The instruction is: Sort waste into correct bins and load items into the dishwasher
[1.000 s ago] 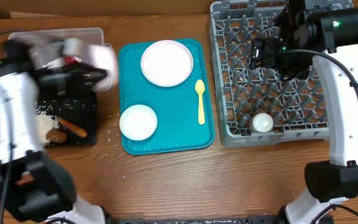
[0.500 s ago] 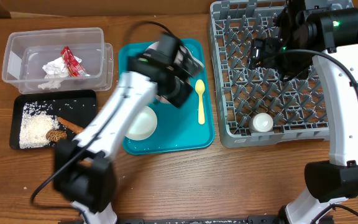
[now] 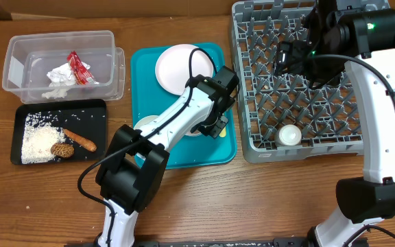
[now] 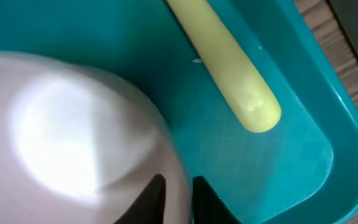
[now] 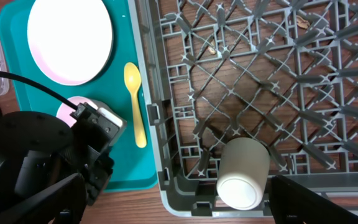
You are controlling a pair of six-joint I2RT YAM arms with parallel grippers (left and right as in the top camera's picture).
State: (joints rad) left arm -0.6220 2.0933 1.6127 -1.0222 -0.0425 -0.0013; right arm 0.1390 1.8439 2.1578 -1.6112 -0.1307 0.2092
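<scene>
**Desk:** Where do you have the left arm?

**Operator:** My left gripper (image 4: 176, 198) is down on the teal tray (image 4: 303, 137), at the edge of the pinkish bowl (image 4: 73, 137). On my wrist view, one dark finger sits either side of the bowl's rim, with only a narrow gap between them. I cannot tell whether they pinch the rim or merely straddle it.

**Desk:** And the spoon?

**Operator:** The yellow spoon (image 4: 229, 68) lies flat on the tray just beside the bowl, on the rack side, apart from my fingers. The pale pink plate (image 3: 175, 68) is at the tray's far end, and my arm's cable crosses above it.

**Desk:** Right side?

**Operator:** My right gripper (image 5: 178, 190) hangs above the grey dish rack (image 3: 321, 149) with its jaws spread wide and nothing between them. The white cup (image 5: 244, 171) is in the rack, in the near corner toward the tray, tilted among the pegs.

**Desk:** The waste?

**Operator:** I see the crumpled napkin (image 3: 59, 74) and the red-and-white wrapper (image 3: 79, 67) in the clear tub (image 3: 19, 48). The rice (image 3: 38, 140), the carrot-like stick (image 3: 81, 140) and the brown lump (image 3: 62, 149) are in the black tray (image 3: 94, 110), just in front of the tub.
</scene>
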